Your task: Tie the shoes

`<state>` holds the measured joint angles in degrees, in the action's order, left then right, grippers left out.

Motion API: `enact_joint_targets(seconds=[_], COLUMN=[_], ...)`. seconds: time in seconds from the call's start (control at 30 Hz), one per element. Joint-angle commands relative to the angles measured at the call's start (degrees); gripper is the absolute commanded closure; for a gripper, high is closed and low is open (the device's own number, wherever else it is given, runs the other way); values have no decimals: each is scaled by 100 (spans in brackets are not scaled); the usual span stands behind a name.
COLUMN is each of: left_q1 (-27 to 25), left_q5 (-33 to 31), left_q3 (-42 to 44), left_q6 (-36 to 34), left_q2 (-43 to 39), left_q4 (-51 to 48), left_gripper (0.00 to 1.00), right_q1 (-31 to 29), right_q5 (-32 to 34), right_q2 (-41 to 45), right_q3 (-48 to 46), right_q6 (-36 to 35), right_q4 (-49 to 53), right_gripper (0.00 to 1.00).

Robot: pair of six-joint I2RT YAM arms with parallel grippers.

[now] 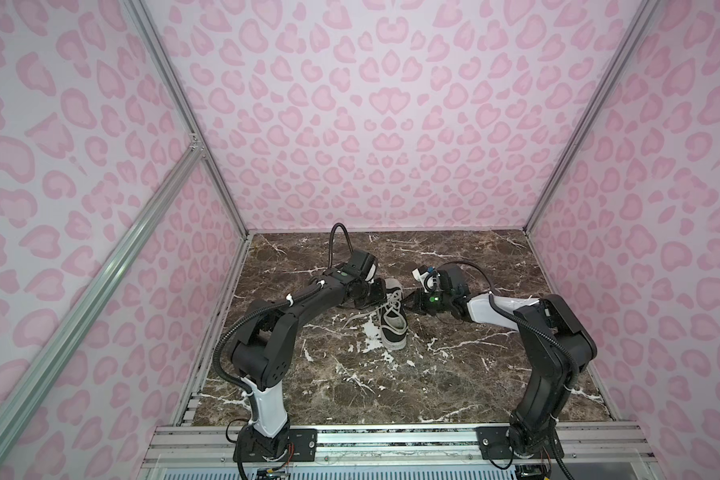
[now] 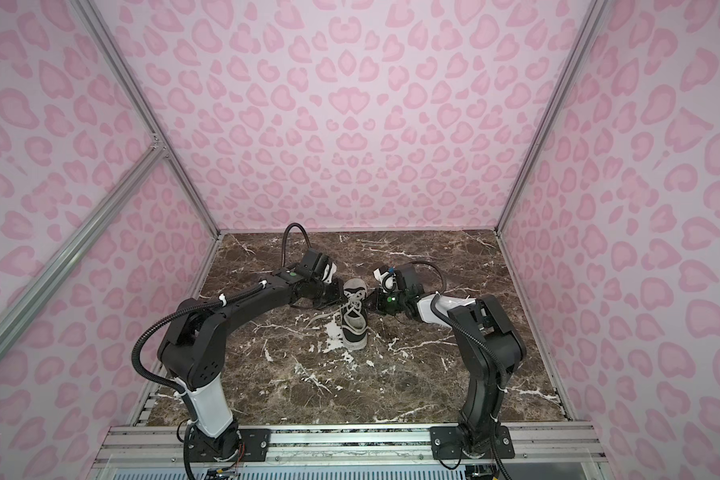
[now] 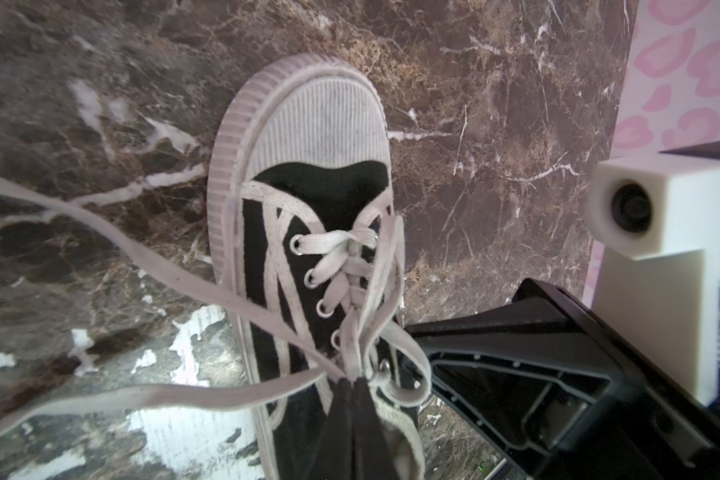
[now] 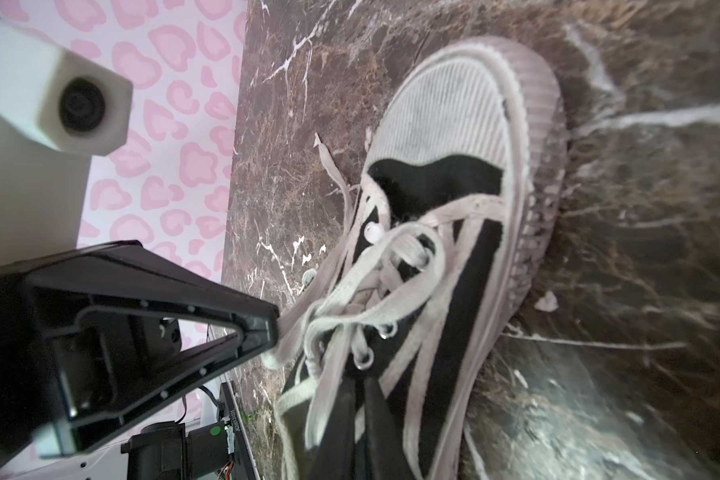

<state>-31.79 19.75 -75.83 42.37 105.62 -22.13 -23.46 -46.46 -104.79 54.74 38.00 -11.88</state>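
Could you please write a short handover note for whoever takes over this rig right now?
Left gripper: shut, pinching the laces by the top eyelets.
Right gripper: shut, apparently on a lace loop at the same spot, from the opposite side.
Sneaker: upright on the table, toe away from the arm bases, between both grippers.
Done: laced through the eyelets, with the strands crossed loosely above the tongue.
Left: no tight knot or bow shows yet. Long lace ends trail over the marble on the left arm's side. Probably draw the loops apart to cinch.
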Motion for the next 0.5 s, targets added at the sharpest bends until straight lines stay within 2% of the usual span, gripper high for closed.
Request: enact_joint_targets(seconds=[0.0,0.47], left_q1=[6,-58], left_q5=[75,121], left_q3=[-37,-19], left_q6=[40,117], left_q2=[53,103], left_q4=[195,301], left_gripper=[97,97], right_q1=[-12,-53], right_q5=[-184,-365], right_q2=[-41,-188], right_q3=[-42,-41], right_q6=[126,334], right_q4=[-352,-700], right_gripper=[91,90])
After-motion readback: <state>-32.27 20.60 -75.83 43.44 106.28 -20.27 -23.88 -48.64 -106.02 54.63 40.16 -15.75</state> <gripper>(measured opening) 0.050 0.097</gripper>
